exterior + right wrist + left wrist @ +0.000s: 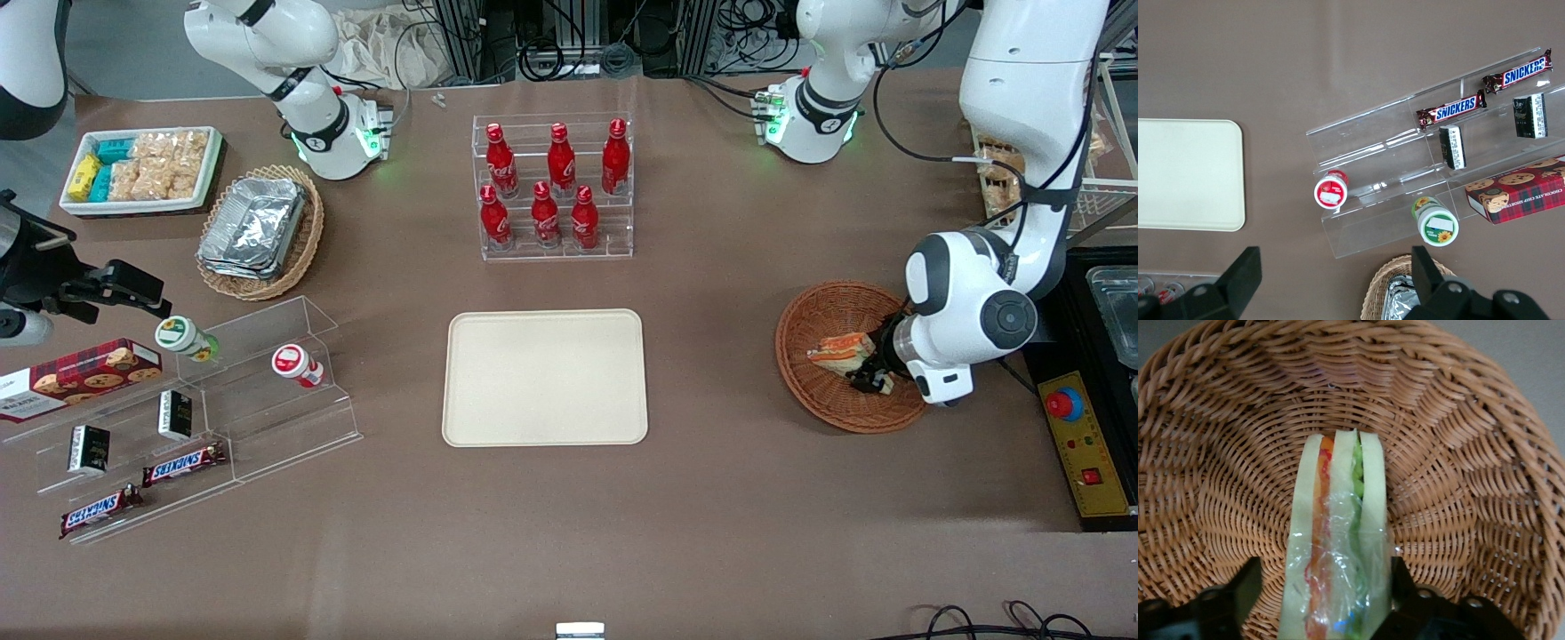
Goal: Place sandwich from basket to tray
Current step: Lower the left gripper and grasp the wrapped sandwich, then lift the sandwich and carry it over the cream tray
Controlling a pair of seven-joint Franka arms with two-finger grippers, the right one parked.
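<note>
Reddish-brown wicker basket (822, 391) holds the sandwich (1338, 547), standing on edge inside. My gripper (1328, 603) is down in the basket, fingers (1401, 587) either side of the bread faces; they do not press yet. Cream tray (545, 377) sits well apart, bare.

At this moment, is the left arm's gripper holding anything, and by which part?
The gripper is down in the basket, its jaws flanking the wide end of the sandwich. They are not clamped yet.
</note>
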